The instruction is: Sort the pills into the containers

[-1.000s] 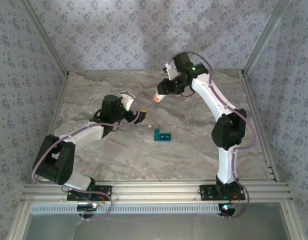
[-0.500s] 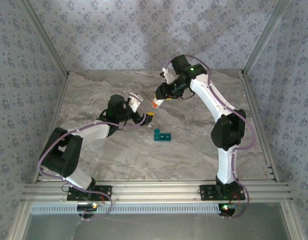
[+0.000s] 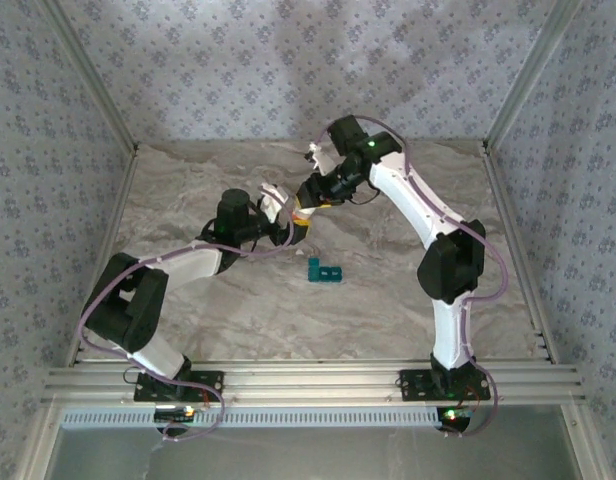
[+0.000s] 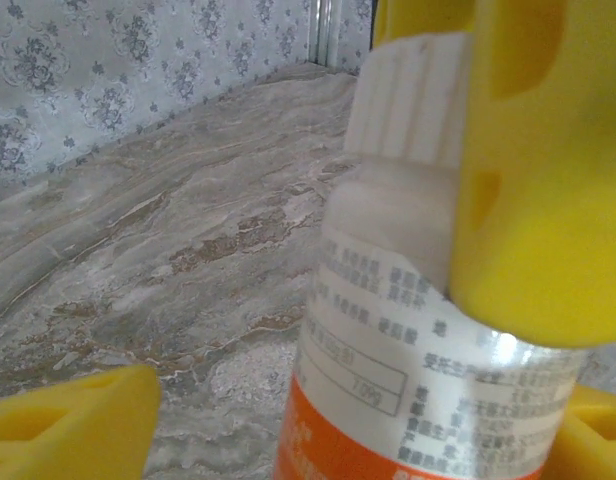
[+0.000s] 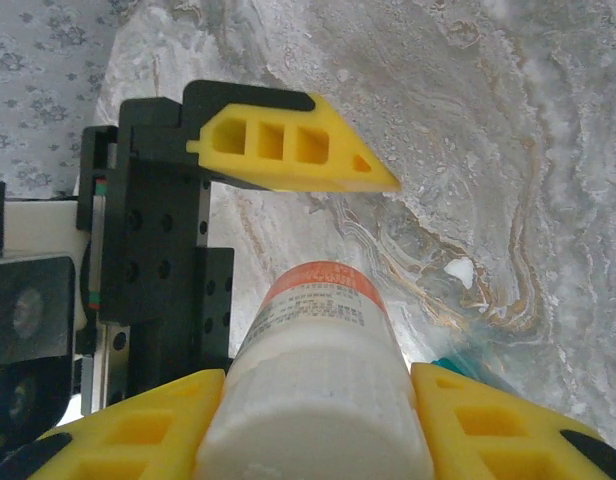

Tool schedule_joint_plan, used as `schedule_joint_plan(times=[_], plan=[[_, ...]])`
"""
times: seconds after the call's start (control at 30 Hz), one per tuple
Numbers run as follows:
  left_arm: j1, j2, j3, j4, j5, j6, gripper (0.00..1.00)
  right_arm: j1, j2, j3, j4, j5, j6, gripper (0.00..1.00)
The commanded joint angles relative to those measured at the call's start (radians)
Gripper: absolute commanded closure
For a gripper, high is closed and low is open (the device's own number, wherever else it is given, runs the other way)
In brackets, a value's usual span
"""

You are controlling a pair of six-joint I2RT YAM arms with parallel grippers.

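The sorting has, by my reading, barely begun; the white pill bottle with an orange band [image 4: 388, 330] hangs in the air above the marble counter [image 3: 208, 320], with its ribbed white cap [image 4: 408, 100] screwed on; no pill shows on the counter or in the strip, though at this size I cannot rule one out; the right end effector [image 5: 318, 410] is clamped on the cap end of the bottle; the left end effector [image 3: 291, 222] stands around the orange base with its jaws apart, and one of its fingers [image 4: 73, 425] is clear of the bottle wall, so it grips nothing; the containers [image 3: 325, 271], a teal strip of compartments, lie on the counter just in front of the two end effectors and apart from both; whether the lids are up is too small to tell; what seems left is nearly everything: securing the base, twisting the cap off, tipping pills out and placing them into the compartments.
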Motion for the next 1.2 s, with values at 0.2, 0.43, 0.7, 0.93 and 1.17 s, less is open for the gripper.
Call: schedule_joint_plan(times=[0.2,0.43,0.7,0.93,1.17], plan=[[-0.006,0.004,0.027,0.003,0.037,-0.009,0.31,-0.012,-0.056,-0.06,0.047,-0.098,0.035,0.58],[-0.007,0.002,0.028,0.005,0.041,-0.016,0.38,-0.02,-0.077,-0.118,0.091,-0.132,0.056,0.58],[-0.007,0.003,0.029,0.001,0.046,-0.026,0.44,-0.039,-0.121,-0.204,0.166,-0.173,0.1,0.59],[-0.007,0.006,0.035,-0.001,0.051,-0.032,0.52,-0.049,-0.135,-0.239,0.199,-0.192,0.123,0.59],[-0.006,0.008,0.045,0.001,0.055,-0.046,0.62,-0.049,-0.131,-0.247,0.225,-0.196,0.148,0.59]])
